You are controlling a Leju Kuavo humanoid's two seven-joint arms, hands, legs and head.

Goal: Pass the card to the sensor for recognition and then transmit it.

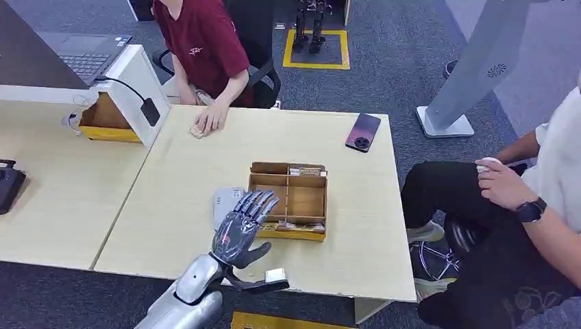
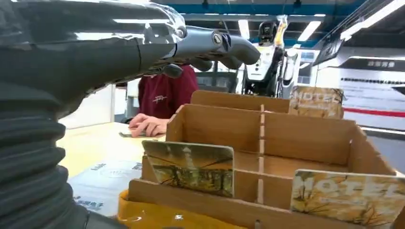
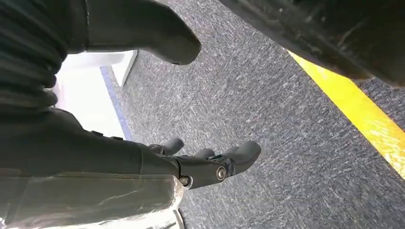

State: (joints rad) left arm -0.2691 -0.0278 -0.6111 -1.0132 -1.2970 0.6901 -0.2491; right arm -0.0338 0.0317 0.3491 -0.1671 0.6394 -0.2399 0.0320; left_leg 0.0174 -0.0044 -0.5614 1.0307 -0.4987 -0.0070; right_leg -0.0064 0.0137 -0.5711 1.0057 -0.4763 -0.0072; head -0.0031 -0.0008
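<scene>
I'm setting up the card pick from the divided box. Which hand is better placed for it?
Left. The left hand hovers open beside the cardboard box, whose cards stand just ahead of it. The right hand hangs over the carpet, holding nothing.

The right hand [image 3: 205, 164] hangs empty, fingers loosely apart, above grey carpet [image 3: 267, 95], with a yellow floor stripe [image 3: 363, 119] well apart from it.
</scene>
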